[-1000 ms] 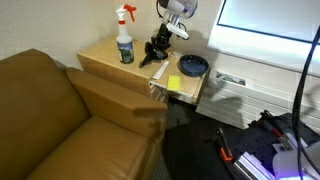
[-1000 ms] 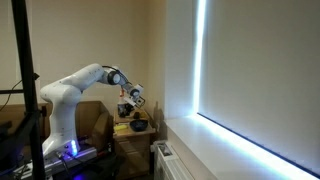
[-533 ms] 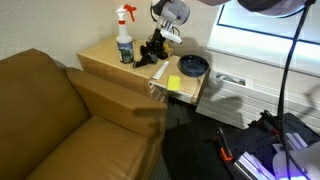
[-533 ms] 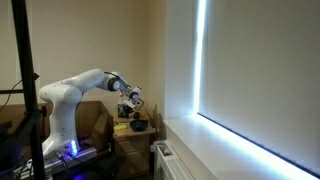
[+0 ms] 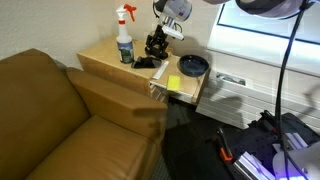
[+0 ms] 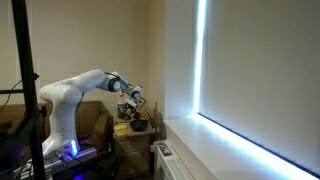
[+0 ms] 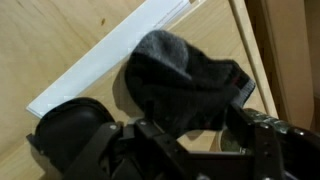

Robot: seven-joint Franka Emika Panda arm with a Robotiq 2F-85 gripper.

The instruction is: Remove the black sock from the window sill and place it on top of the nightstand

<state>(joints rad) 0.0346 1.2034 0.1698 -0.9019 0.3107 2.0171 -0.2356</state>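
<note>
Release step. The black sock (image 7: pixel 185 85) lies crumpled on the table (image 7: pixel 60 40), by a white strip (image 7: pixel 100 62). My fingers (image 7: pixel 75 130) stand spread above it, gripping nothing. To finish cleanly, I should lift straight up so no fabric snags, keeping clear of the spray bottle (image 5: pixel 125 40) and dark bowl (image 5: pixel 193 66).
</note>
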